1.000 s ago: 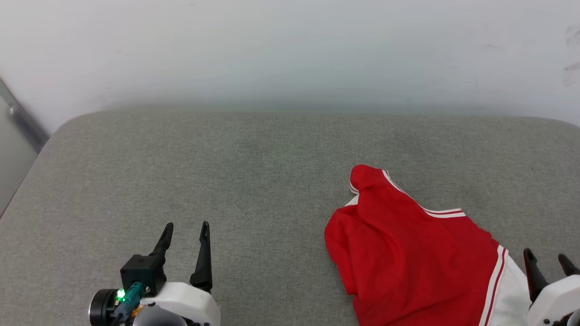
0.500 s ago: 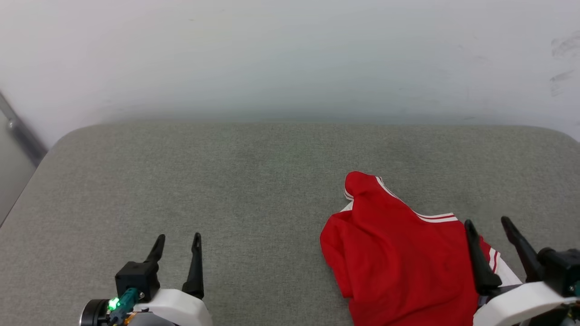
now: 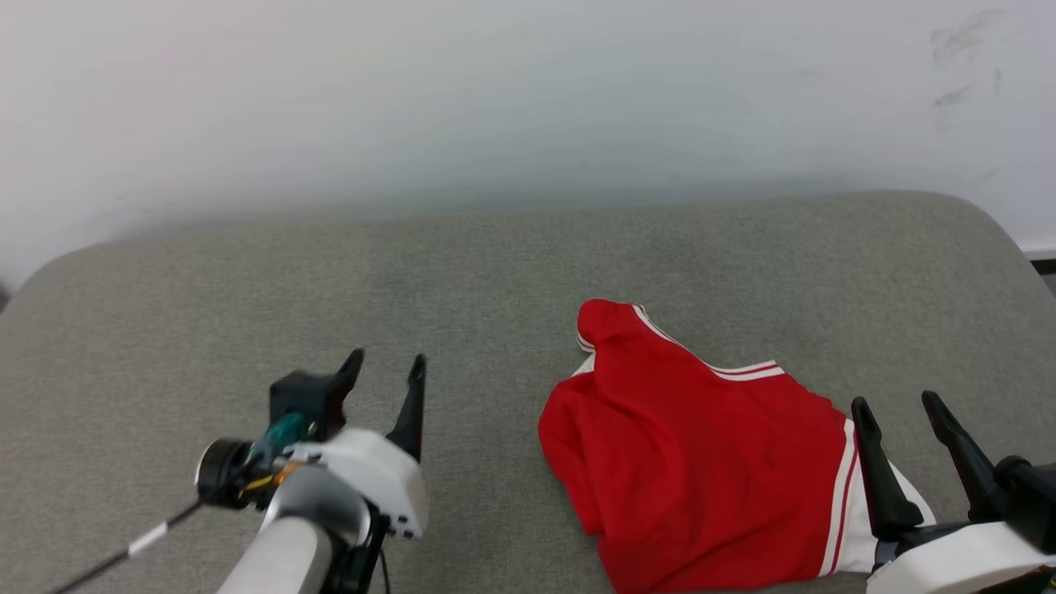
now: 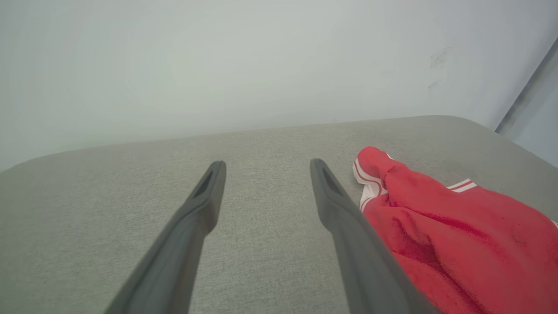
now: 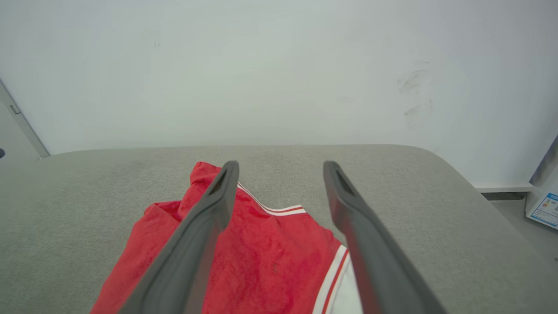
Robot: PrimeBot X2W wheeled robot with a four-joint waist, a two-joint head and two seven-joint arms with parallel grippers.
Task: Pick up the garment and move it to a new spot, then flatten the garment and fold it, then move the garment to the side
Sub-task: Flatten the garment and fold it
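The jersey [image 3: 701, 462] lies crumpled on the near right part of the table [image 3: 511, 272], partly running off the near edge of the head view. The right fingers [image 3: 879, 470] stand spread wide at its right end. The left one of the pair crosses the striped band and white sleeve, and the other is over bare table to the right. In the right wrist view the red cloth lies under and left of the left finger, with the striped trim and a white patch in the gap between the two. Whether either finger touches the cloth I cannot tell.

The left fingers [image 3: 410, 412] are also spread wide and hold nothing. They are over bare table, apart from the jersey's left edge. In the left wrist view the jersey lies just right of the right finger.

The fingers are long, dark, matte and tapered to narrow tips. The table is padded, covered in grey woven fabric, with rounded corners. Behind it is a pale wall [image 3: 495, 99] with dark scuffs at the far right.

The jersey is bright red with a slightly fuzzy surface and soft folds. It bunches to a rounded hump at its far end, with red-and-white striped trim along the edges.
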